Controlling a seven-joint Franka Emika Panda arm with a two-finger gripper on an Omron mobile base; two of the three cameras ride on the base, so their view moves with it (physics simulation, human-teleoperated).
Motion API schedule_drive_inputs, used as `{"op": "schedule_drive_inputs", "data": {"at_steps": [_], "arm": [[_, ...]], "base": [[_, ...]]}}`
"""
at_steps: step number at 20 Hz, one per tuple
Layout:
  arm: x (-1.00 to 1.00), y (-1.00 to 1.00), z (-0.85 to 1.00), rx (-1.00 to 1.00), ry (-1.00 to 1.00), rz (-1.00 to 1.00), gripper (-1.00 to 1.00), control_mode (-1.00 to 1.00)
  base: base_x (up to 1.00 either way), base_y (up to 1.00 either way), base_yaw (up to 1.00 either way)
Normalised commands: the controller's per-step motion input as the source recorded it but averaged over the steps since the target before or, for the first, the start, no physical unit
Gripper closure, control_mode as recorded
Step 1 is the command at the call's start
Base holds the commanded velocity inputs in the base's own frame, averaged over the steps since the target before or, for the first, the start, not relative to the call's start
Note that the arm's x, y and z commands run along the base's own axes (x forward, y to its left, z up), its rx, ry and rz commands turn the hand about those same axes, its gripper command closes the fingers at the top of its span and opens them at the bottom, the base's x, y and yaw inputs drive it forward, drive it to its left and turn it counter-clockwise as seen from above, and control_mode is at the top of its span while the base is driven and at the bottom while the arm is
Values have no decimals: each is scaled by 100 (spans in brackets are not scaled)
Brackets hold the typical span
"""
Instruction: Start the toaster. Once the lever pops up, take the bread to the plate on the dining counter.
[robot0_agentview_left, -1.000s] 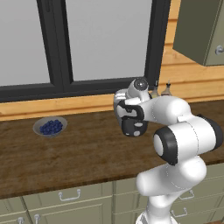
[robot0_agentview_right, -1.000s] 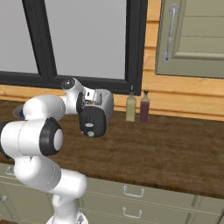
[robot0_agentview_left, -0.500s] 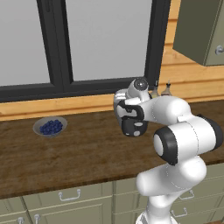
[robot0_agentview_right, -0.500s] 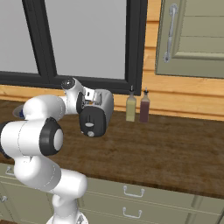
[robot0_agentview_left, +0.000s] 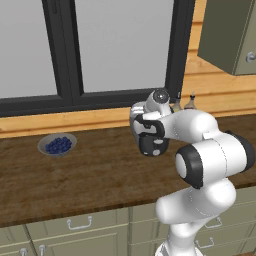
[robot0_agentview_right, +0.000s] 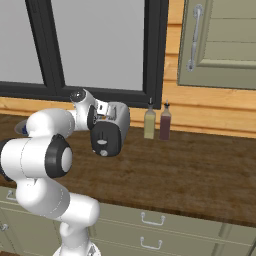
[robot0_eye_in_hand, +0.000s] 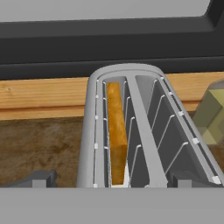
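Observation:
The silver-white toaster (robot0_agentview_right: 118, 119) stands on the wooden kitchen counter under the window, its black end panel (robot0_agentview_right: 106, 140) facing the room. A small pale lever (robot0_agentview_right: 102, 141) sits on that panel above the round dial. In the hand view I look down into the toaster (robot0_eye_in_hand: 127, 74); the tan bread (robot0_eye_in_hand: 116, 131) stands low in the left slot and the right slot holds nothing. My gripper (robot0_eye_in_hand: 113, 181) hovers just above the toaster's near end, open, a fingertip (robot0_eye_in_hand: 41, 178) off to each side. The hand (robot0_agentview_left: 145, 124) hides most of the toaster from the left. The plate and the dining counter are out of view.
A grey bowl of blue berries (robot0_agentview_left: 57, 145) sits on the counter to the left. Two bottles (robot0_agentview_right: 149, 123) (robot0_agentview_right: 165, 123) stand against the wall right of the toaster; one bottle (robot0_eye_in_hand: 212, 114) shows beside it in the hand view. A wall cabinet (robot0_agentview_left: 230, 35) hangs at upper right.

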Motion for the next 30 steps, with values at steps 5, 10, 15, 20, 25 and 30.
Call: {"op": "schedule_drive_inputs", "data": {"at_steps": [5,10,15,20,25,30], "arm": [[0,0,0,0,0,0,-100,-100],[0,0,0,0,0,0,-100,-100],[0,0,0,0,0,0,-100,-100],[0,0,0,0,0,0,-100,-100],[0,0,0,0,0,0,-100,-100],[0,0,0,0,0,0,-100,-100]], "base": [[0,0,0],[0,0,0],[0,0,0],[0,0,0],[0,0,0],[0,0,0]]}}
